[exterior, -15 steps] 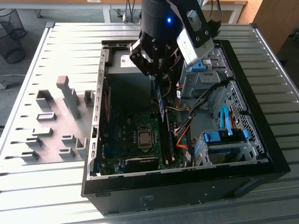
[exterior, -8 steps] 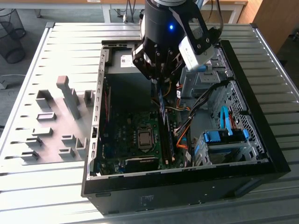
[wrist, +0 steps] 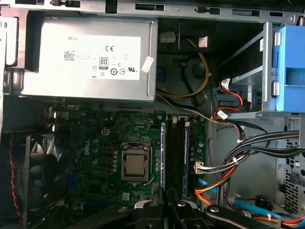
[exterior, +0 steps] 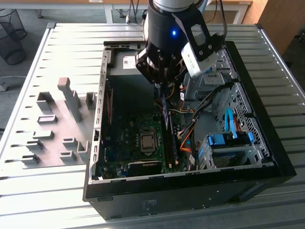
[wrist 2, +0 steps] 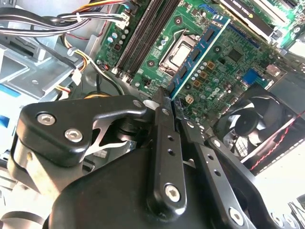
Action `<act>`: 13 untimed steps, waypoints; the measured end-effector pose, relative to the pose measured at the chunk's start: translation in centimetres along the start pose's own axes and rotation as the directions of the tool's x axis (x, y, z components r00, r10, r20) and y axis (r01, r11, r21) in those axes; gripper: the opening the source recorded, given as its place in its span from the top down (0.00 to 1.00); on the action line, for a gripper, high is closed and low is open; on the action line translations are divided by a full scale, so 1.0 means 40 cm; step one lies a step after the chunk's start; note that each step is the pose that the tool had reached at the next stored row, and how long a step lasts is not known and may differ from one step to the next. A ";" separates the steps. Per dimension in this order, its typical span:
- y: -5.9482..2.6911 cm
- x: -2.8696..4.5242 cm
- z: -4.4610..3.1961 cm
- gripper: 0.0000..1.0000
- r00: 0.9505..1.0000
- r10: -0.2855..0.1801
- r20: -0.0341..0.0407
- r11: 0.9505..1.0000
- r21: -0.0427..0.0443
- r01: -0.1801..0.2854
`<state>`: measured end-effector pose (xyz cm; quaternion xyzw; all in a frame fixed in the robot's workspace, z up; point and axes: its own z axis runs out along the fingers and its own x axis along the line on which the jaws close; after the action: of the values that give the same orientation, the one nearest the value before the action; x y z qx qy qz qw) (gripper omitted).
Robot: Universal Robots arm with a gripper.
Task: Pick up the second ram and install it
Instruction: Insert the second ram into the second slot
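My gripper hangs inside the open computer case, over the motherboard. In the second wrist view its fingers are shut on one end of the second ram, a blue-green stick with a row of black chips. The stick juts out over the board, beside the CPU socket and apart from the black memory slots. In the exterior view the ram hangs on end below the gripper, above the slots. The first wrist view shows it edge-on beside the slots, past the gripper.
A grey power supply fills the case's far end. Orange and black cables run beside the slots. Blue drive-bay latches sit at the exterior view's right. A fan sits by the board. Grey holder blocks stand on the table outside.
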<state>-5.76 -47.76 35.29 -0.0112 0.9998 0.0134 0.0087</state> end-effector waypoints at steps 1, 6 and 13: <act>0.000 -0.001 0.002 0.86 1.000 0.000 0.000 1.000 0.000 0.000; -0.001 -0.009 0.016 0.86 1.000 0.002 -0.002 1.000 0.000 -0.002; -0.001 -0.013 0.024 0.86 1.000 0.004 -0.003 1.000 0.000 -0.004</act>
<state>-5.23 -47.76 34.35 -0.0093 0.9998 0.0134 0.0074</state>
